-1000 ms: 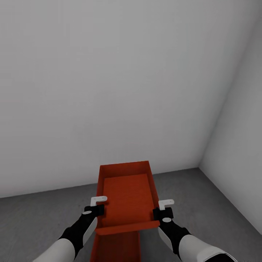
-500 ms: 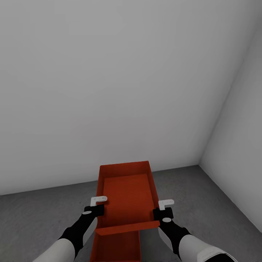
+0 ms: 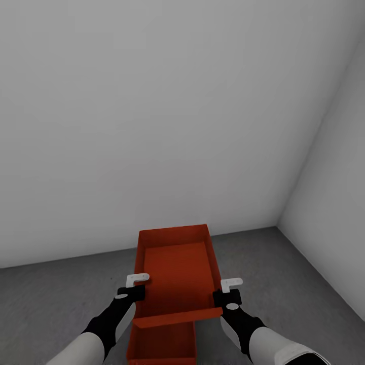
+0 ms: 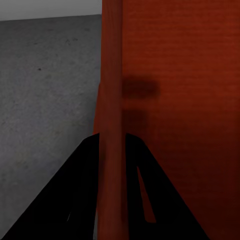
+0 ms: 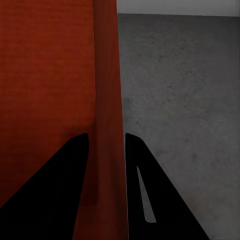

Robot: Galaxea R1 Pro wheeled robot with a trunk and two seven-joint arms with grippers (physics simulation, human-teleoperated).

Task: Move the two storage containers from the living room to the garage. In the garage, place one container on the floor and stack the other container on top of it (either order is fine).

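Observation:
Two orange-red storage containers show in the head view. The upper container (image 3: pixel 175 274) is gripped at both long walls. My left gripper (image 3: pixel 133 290) is shut on its left wall and my right gripper (image 3: pixel 223 295) on its right wall. In the left wrist view the left gripper (image 4: pixel 111 140) straddles the container wall (image 4: pixel 175 100). The right gripper (image 5: pixel 106 137) straddles the opposite container wall (image 5: pixel 45 75). The lower container (image 3: pixel 162 342) stands on the grey concrete floor (image 3: pixel 50 304), partly hidden under the held one. I cannot tell whether the two touch.
White-grey garage walls (image 3: pixel 152 126) meet in a corner (image 3: pixel 278 226) at the far right. Rough concrete floor (image 4: pixel 45 90) lies on either side of the containers, also the floor (image 5: pixel 190 100) beside the right wall.
The whole view has shifted slightly: the wall base and the lower container sit higher in the picture, and the lower container's near edge now shows. Both grips are unchanged.

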